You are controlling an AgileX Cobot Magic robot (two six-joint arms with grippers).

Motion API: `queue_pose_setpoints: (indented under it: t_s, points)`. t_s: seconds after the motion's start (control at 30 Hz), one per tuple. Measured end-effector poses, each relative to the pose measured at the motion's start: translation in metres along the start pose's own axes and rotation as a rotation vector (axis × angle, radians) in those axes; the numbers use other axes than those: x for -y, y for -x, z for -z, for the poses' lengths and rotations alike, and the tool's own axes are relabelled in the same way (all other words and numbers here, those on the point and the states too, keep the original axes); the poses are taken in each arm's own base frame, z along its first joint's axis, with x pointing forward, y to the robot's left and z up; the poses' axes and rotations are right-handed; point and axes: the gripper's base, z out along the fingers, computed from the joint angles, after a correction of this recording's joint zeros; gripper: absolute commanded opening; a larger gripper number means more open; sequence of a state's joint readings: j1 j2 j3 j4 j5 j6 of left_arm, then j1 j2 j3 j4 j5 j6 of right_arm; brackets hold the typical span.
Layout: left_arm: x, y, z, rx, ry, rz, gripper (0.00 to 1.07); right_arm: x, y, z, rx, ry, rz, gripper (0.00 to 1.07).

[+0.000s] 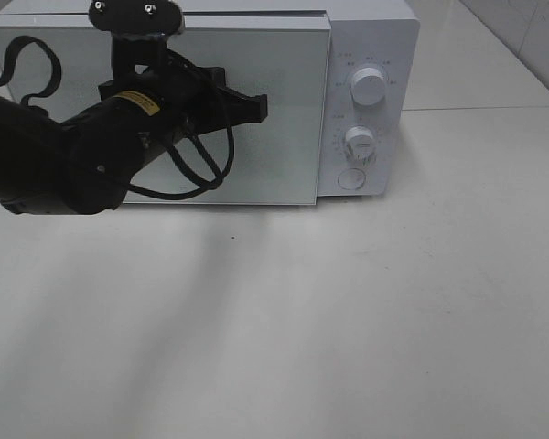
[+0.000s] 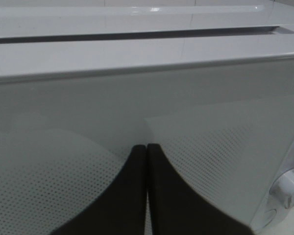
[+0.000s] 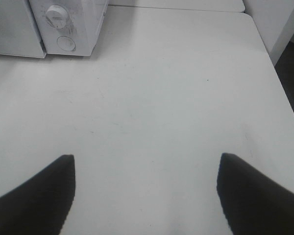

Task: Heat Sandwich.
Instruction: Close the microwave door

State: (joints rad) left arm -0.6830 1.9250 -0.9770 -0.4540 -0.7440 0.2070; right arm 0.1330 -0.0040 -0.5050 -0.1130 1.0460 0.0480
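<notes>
Left hand (image 1: 261, 108), fingers together, points at the microwave door (image 1: 284, 137).

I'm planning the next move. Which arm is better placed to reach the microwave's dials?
Left, probably. The left end effector, shut, is at the door, close to the dials. The right end effector hangs open over the table, farther from the microwave.
</notes>
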Motion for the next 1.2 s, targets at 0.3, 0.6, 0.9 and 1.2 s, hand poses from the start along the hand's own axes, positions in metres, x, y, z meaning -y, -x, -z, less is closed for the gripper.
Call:
queue_pose_setpoints:
  t_s: [0.3, 0.6, 0.9, 1.2]
  points:
    - [0.009, 0.002, -0.016, -0.009, -0.012, 0.019, 0.00, 0.000, 0.000, 0.000, 0.000, 0.000, 0.000, 0.76]
    - [0.015, 0.003, -0.020, -0.030, -0.037, -0.011, 0.00, 0.000, 0.000, 0.000, 0.000, 0.000, 0.000, 0.76]
    - [0.015, 0.012, -0.013, -0.042, -0.039, -0.007, 0.00, 0.000, 0.000, 0.000, 0.000, 0.000, 0.000, 0.76]
    - [0.010, 0.021, 0.022, -0.082, -0.044, 0.018, 0.01, 0.000, 0.000, 0.000, 0.000, 0.000, 0.000, 0.76]
